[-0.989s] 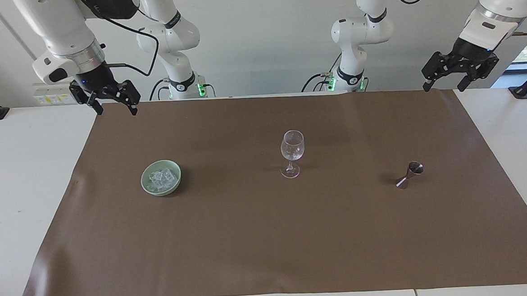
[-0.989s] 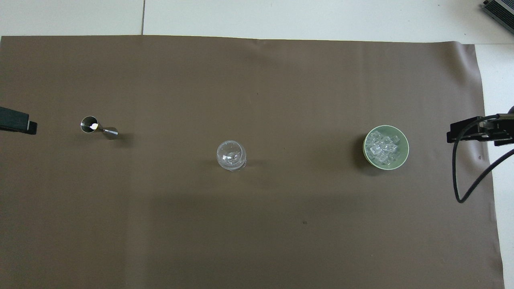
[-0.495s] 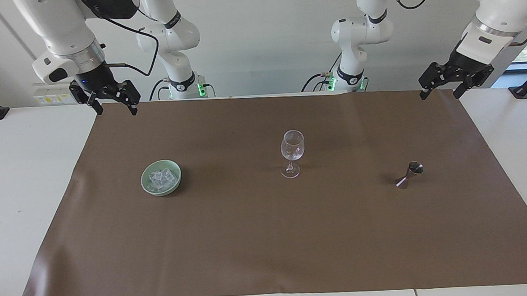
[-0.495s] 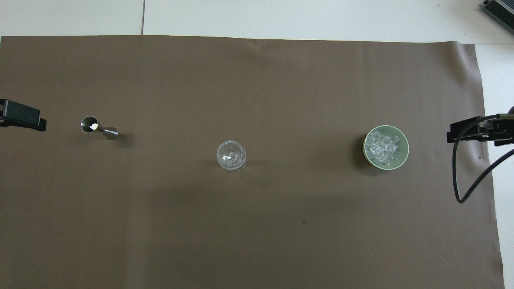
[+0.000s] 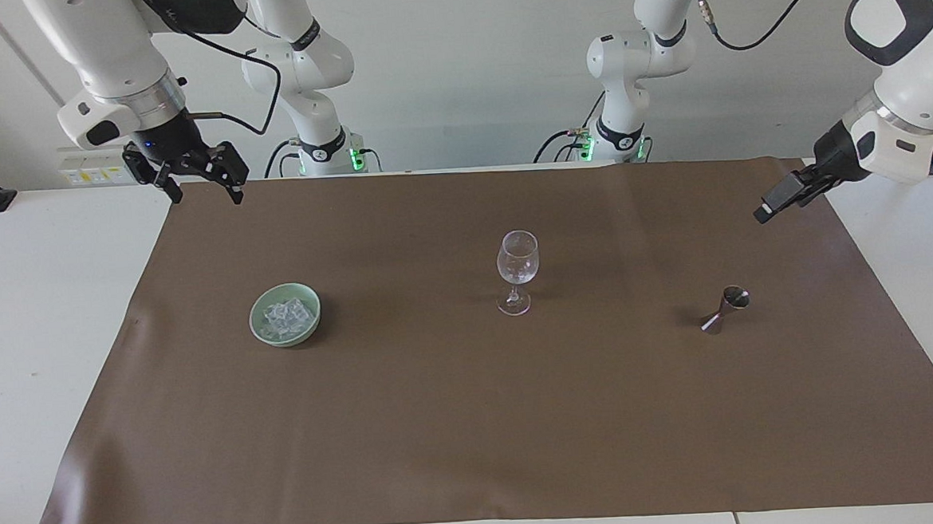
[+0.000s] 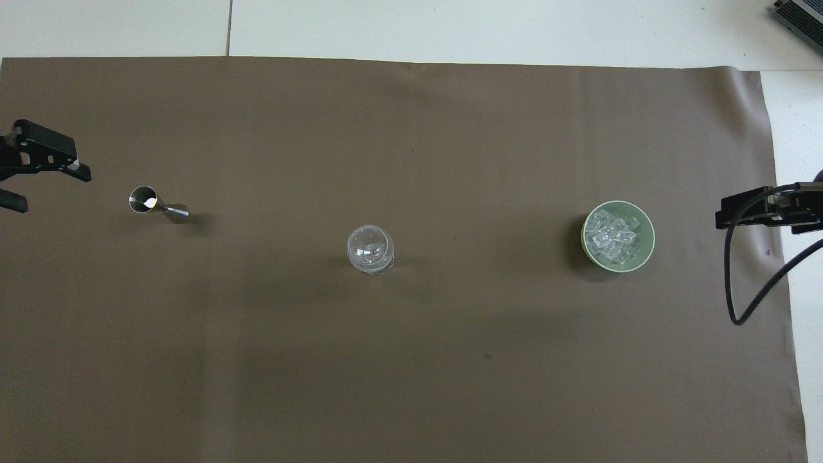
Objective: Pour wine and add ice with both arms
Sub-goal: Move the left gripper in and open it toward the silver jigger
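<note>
A clear stemmed wine glass [image 5: 517, 271] [image 6: 370, 249] stands upright mid-mat. The ice [image 5: 286, 318] [image 6: 614, 235] fills a pale green bowl [image 5: 295, 340] [image 6: 649, 243] toward the right arm's end. A small metal jigger [image 5: 724, 310] [image 6: 157, 202] stands toward the left arm's end. No wine shows. My left gripper [image 5: 778, 198] [image 6: 54, 191] hangs open and turned sideways over the mat's edge, beside the jigger and apart from it. My right gripper [image 5: 207, 197] [image 6: 746, 209] waits open above the mat's corner by its base, holding nothing.
A brown mat [image 5: 475, 421] covers most of the white table [image 5: 46, 316]. A black cable [image 6: 739, 289] loops down from the right wrist past the mat's edge. Black clamp mounts [image 5: 928, 154] sit at the table's ends.
The left arm has swung down and out, carrying its gripper from the mat's corner toward the jigger and turning its wrist. The right arm, glass, bowl and jigger have not moved.
</note>
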Controlling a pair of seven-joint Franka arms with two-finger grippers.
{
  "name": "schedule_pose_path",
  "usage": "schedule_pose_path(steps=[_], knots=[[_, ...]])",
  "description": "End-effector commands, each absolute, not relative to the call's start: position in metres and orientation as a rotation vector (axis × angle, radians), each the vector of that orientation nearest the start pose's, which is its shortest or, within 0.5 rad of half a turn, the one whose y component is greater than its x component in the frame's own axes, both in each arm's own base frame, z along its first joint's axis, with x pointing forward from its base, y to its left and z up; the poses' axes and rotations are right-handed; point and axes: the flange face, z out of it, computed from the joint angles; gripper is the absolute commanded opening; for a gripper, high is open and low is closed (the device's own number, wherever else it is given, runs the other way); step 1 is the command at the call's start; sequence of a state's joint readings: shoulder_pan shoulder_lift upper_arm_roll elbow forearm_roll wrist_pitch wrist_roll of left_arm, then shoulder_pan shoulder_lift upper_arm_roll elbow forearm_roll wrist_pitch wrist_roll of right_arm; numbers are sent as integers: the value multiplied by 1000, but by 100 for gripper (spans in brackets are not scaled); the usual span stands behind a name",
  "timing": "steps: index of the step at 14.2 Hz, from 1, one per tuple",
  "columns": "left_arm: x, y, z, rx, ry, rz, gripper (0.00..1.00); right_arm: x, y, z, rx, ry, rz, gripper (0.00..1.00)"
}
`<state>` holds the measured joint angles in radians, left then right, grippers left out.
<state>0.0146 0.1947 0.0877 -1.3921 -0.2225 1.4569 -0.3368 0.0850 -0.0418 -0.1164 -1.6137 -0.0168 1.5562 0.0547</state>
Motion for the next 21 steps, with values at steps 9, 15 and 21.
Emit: schedule_pose_path(steps=[9,15,21], knots=[[626,129,506,-2976,-1958,837,100,535,-22,627,-3123,122,10,100],[628,163,455,-2713,-2368,1201,100,535,-22,627,-3123,122,10,100],[625,164,428,-2425,-2623,1471,100,535,-23,627,-3123,124,10,100]])
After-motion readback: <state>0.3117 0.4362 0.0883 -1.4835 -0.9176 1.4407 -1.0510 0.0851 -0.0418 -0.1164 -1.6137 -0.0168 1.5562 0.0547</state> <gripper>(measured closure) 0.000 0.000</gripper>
